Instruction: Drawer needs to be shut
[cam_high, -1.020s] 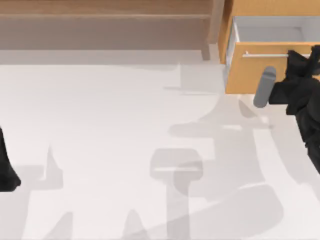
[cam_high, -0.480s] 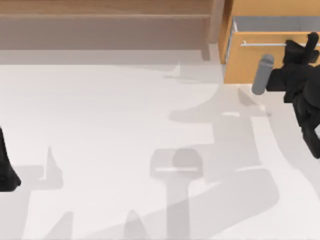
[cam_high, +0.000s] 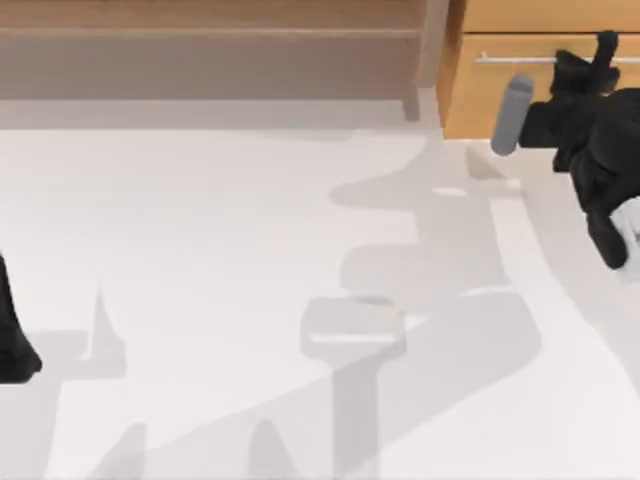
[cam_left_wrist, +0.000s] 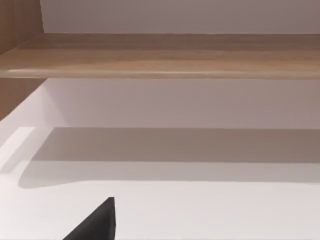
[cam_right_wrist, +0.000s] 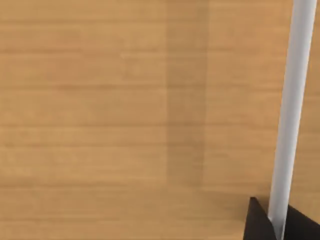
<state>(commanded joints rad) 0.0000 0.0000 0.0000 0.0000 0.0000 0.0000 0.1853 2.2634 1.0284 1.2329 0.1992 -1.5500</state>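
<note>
The drawer (cam_high: 480, 100) stands at the table's back right, its orange-tan front pushed in under the cabinet top (cam_high: 540, 15), with no white inner wall showing. Across the front runs the thin silver bar handle (cam_high: 520, 60). My right gripper (cam_high: 603, 50) is at the right part of that handle. In the right wrist view the drawer front (cam_right_wrist: 125, 100) is very close, and the handle (cam_right_wrist: 295, 100) passes between two dark fingertips (cam_right_wrist: 257, 222) that lie against it. My left gripper (cam_high: 12, 340) is parked at the table's left edge.
A brown wooden shelf unit (cam_high: 200, 50) spans the back left and middle, and its board (cam_left_wrist: 150, 55) is seen from the left wrist. A grey cylinder (cam_high: 510, 115) juts from the right arm beside the drawer front. The white tabletop (cam_high: 250, 250) carries only shadows.
The drawer slid back into the cabinet, so its white inside is now covered. My right gripper travelled toward the back with the handle. The left arm stayed still.
</note>
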